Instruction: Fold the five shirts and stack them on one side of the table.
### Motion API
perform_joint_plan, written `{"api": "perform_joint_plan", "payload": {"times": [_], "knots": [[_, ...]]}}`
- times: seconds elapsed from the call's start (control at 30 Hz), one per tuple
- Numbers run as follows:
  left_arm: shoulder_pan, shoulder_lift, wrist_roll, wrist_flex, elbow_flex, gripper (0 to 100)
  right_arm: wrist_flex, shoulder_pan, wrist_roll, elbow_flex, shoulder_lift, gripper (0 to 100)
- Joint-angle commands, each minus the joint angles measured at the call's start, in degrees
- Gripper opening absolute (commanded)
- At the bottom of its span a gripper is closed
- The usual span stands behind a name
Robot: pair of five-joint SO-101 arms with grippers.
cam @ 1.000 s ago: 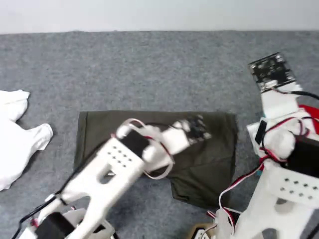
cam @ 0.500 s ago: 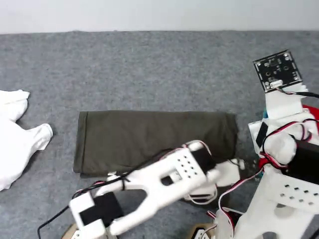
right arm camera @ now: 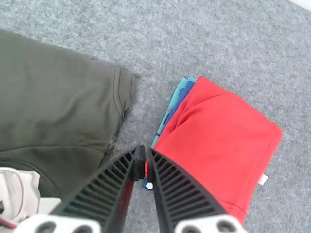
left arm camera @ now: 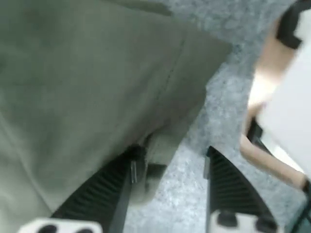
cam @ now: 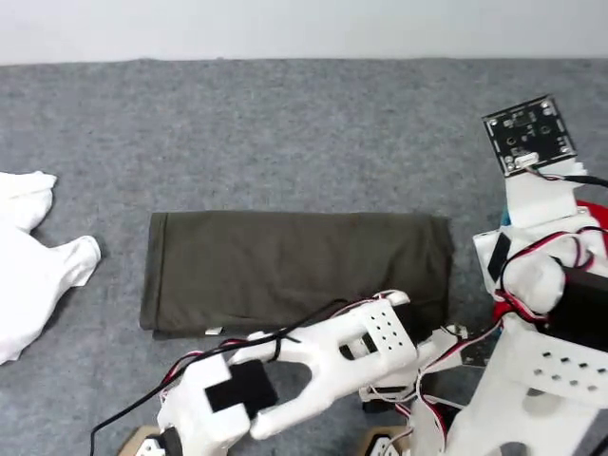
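The olive shirt point(cam: 294, 266) is lying centred on the bench point(cam: 285, 114) as a folded band, so folding looks under way. The left end effector point(left arm camera: 172, 165) is hovering spread at its near right corner; next it likely needs to pinch the hem and carry that end across. The right end effector point(right arm camera: 143, 155), pressed together, is hanging above the red shirt point(right arm camera: 218, 136) topping the stack point(right arm camera: 171, 109) by the right edge. The left arm point(cam: 323, 351) is hiding that corner from above; lower stack layers are barely peeking out.
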Motion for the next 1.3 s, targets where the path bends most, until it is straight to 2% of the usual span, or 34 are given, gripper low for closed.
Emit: {"api": "perform_joint_plan", "payload": {"times": [0.0, 0.17, 0.4, 0.63, 0.87, 1.27], "knots": [[-1.32, 0.62, 2.02, -2.55, -2.95, 20, 2.07, 0.57, -0.53, -2.29, -0.92, 0.9], [-0.97, 0.88, 0.09, -2.55, -3.91, 10, 2.07, 0.57, -0.53, -2.29, -0.92, 0.9], [-0.97, 0.70, -2.20, -2.11, -3.91, 4, 2.07, 0.57, -0.53, -2.29, -0.92, 0.9], [-1.05, -0.26, -2.81, -0.97, -5.23, 2, 2.07, 0.57, -0.53, -2.20, -0.84, 0.9], [-2.37, -8.35, -2.81, 0.26, -8.04, 2, 2.07, 0.57, -0.53, -2.20, -0.57, 0.9], [-11.78, -8.88, -2.64, -8.44, -7.96, 2, 2.07, 0.57, -0.53, -2.20, -0.48, 0.9]]}}
